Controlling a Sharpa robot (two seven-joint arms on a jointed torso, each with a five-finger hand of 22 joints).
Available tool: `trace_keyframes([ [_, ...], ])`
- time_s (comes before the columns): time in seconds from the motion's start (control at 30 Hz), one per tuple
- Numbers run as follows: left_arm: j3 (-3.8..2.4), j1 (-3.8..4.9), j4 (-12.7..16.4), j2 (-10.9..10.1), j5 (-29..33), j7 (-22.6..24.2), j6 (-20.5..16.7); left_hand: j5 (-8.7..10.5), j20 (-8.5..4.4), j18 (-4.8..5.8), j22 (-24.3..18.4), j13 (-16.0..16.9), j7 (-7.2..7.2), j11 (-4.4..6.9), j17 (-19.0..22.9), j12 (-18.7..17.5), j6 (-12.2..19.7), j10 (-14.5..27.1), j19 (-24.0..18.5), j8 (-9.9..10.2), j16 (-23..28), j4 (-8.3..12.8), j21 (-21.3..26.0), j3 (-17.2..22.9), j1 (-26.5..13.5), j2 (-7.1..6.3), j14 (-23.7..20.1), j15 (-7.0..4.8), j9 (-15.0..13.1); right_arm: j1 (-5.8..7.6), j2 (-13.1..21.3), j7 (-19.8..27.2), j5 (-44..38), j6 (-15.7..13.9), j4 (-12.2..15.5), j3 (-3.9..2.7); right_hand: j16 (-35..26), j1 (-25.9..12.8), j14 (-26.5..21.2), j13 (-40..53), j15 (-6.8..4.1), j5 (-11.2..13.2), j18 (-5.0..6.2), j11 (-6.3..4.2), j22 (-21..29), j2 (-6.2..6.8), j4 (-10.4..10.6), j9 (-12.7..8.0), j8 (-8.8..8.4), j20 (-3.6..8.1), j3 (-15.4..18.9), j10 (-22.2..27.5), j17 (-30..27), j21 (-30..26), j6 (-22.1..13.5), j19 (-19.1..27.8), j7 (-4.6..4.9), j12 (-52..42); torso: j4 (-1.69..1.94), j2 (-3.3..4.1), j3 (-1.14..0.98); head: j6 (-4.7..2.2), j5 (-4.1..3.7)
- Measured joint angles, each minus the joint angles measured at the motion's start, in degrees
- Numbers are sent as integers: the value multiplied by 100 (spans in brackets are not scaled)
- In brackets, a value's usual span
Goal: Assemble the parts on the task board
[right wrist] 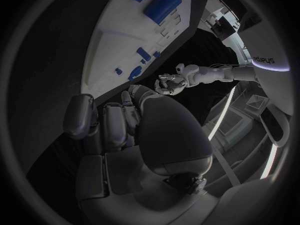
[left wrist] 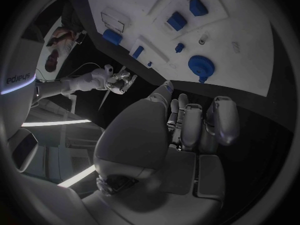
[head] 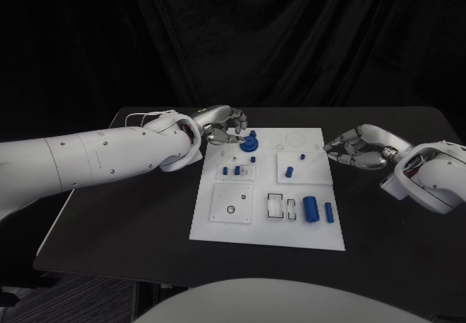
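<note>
the task board [head: 219, 225] lies in the middle of the black table [head: 126, 222]. the left hand [head: 222, 126] sits at the board's far left corner, fingers curled in, just beside the round blue part [head: 250, 143]; whether it touches that part cannot be told. the right hand [head: 355, 148] hovers just off the board's right edge, fingers curled in with nothing in them. a large blue cylinder [head: 311, 208] and a slimmer blue piece [head: 328, 212] lie at the near right of the board. small blue pegs [head: 233, 171] stand in the middle left, and another blue peg [head: 291, 173] stands right of them.
</note>
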State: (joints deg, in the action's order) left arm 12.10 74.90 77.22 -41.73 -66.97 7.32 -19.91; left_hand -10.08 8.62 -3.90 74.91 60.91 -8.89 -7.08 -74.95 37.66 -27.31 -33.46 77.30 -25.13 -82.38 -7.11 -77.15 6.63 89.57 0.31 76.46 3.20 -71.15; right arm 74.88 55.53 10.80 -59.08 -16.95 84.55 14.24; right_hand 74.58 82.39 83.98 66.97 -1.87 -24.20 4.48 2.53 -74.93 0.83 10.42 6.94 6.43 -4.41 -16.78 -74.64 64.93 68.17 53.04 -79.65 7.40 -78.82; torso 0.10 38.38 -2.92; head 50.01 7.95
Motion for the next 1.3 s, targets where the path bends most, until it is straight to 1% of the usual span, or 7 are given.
trace_keyframes([
  [0.27, 1, 1, -319, 237, -913, 391, 118, 133, -37, -1, 0, -532, 139, 53, 168, -431, 34, 468, 145, 80, 146, 128, -35, 315, 54, -190, 158, -158, 616, 0, -11, 10, 3, -4, -10, 0, 0, 0, 0, 14, 0, 0, 0, -18, 0, 0, -16, 0, 0, 0, -16, -18, 12, 35, 0, 0, 0, 0, 5, 5, 5, 0, -8],
  [0.4, 1, 1, -468, 357, -1369, 528, 119, 132, -193, -1, 0, -1048, 281, 191, 452, -611, -164, 438, 119, 358, 318, 207, 216, 602, -39, -338, 218, -302, 1364, 0, -27, 11, 4, -4, -11, 0, 0, 0, 0, 12, 0, 0, 0, -18, 1, 0, -16, 0, 0, 0, -16, -18, 11, 35, 0, 0, 0, 0, -5, 6, 7, 0, 15],
  [0.53, 1, 1, -576, 467, -1757, 651, 117, 132, -276, -2, 0, -1469, 398, 286, 585, -740, -391, 342, 178, 608, 376, 231, 338, 758, -131, -430, 279, -363, 1915, 0, -34, 12, 5, -3, -13, 0, 23, 0, 0, 12, 0, -20, 0, -18, 1, 0, -16, 0, 0, 0, -16, -18, 20, 35, 0, 0, 0, 0, -8, 7, 7, 0, 3],
  [0.7, 1, 1, -722, 599, -2046, 761, 117, 131, -322, -2, 0, -2105, 456, 325, 820, -958, -759, 303, 208, 1111, 481, 292, 514, 890, -215, -514, 247, -433, 2626, 0, -41, 12, 7, -3, -14, 0, 23, 0, 0, 13, 0, -21, 0, -18, 1, 0, -16, 0, 0, 0, -16, -18, 20, 35, 0, 0, 0, 0, -2, 5, 4, 0, -4],
  [0.87, 0, -1, -880, 752, -2246, 844, 120, 78, -367, -3, 0, -2401, 405, 368, 929, -978, -963, 198, 211, 1360, 496, 211, 585, 840, -416, -577, 227, -453, 2894, 0, -45, 13, 8, -3, -14, 0, 23, 0, 0, 13, 0, -20, 0, -18, 1, 0, -16, 0, 0, 0, -16, -18, 20, 35, 0, 0, 0, 0, -4, 4, 3, 0, 13],
  [1.0, -1, -21, -990, 861, -2500, 898, 125, 39, -425, -3, 0, -2590, 523, 453, 944, -978, -1113, -7, 270, 1495, 518, 180, 573, 809, -470, -586, 286, -512, 3048, 0, -45, 16, 8, -4, -14, 0, 23, 0, 0, 13, 0, -42, 0, -17, 2, 0, -16, 0, 0, 0, -16, -17, 19, 35, 0, 0, 0, 0, -5, 3, 3, 0, 1],
  [1.3, 0, -92, -1145, 984, -2825, 941, 169, 14, -473, -4, 0, -3082, 592, 502, 863, -1265, -1422, -348, 362, 1828, 431, 163, 506, 827, -507, -623, 414, -574, 3499, -1, -43, 19, 9, -4, -7, 0, 23, 0, 0, 7, 0, -42, 0, -17, 2, 0, -27, 0, 0, 0, -27, -17, 19, 35, 0, 0, 0, 0, -2, 7, 3, 1, -11],
])
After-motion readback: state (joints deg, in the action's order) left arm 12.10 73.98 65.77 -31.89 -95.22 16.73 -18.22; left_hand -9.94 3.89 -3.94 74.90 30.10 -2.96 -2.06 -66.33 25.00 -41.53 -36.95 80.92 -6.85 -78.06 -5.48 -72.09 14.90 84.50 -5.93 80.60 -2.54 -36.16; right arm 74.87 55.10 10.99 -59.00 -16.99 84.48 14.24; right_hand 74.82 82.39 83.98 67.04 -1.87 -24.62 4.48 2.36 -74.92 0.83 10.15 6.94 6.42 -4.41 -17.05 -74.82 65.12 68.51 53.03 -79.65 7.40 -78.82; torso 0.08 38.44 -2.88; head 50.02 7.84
